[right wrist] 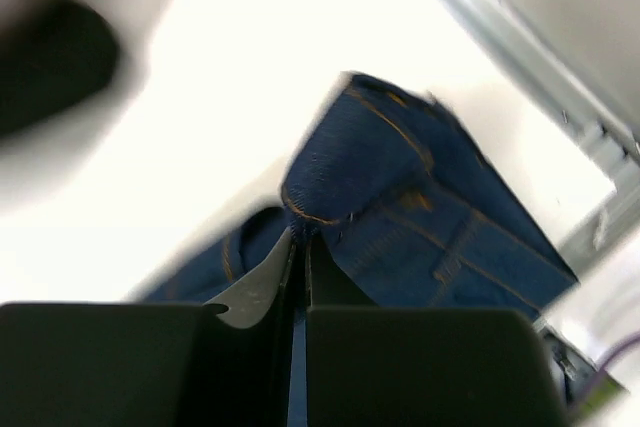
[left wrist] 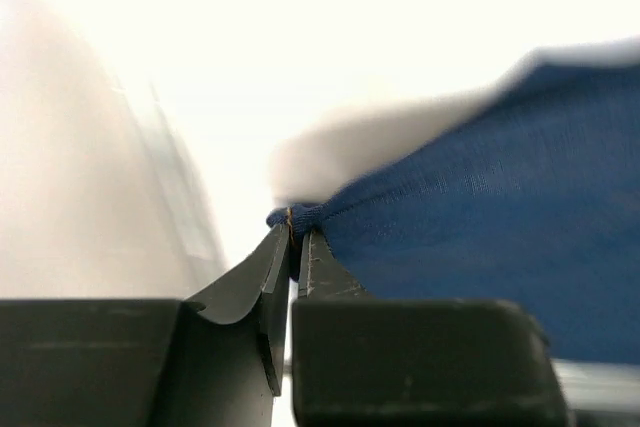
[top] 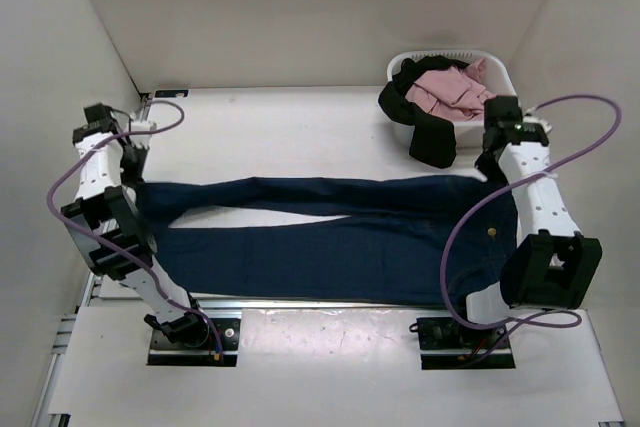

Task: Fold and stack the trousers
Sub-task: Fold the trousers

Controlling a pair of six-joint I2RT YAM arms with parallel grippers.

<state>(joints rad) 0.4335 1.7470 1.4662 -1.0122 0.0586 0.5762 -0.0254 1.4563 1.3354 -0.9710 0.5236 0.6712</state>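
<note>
Navy denim trousers lie stretched left to right across the near half of the table, waist end to the right and leg ends to the left. Their near edge runs just beside the table's front edge, above the arm bases. The two legs part toward the left, and a narrow wedge of tabletop shows between them. The left gripper has its jaws closed tight on a bunched corner of a leg hem; the right gripper pinches a stitched edge at the waist end the same way. Both wrist views are blurred, but the pinched corners are lifted off the surface. Beyond the far leg, open tabletop runs to the back wall. In the far right corner stands a white laundry basket — black trousers draped over its near rim, a pink garment inside. The side walls stand close to both arms.
</note>
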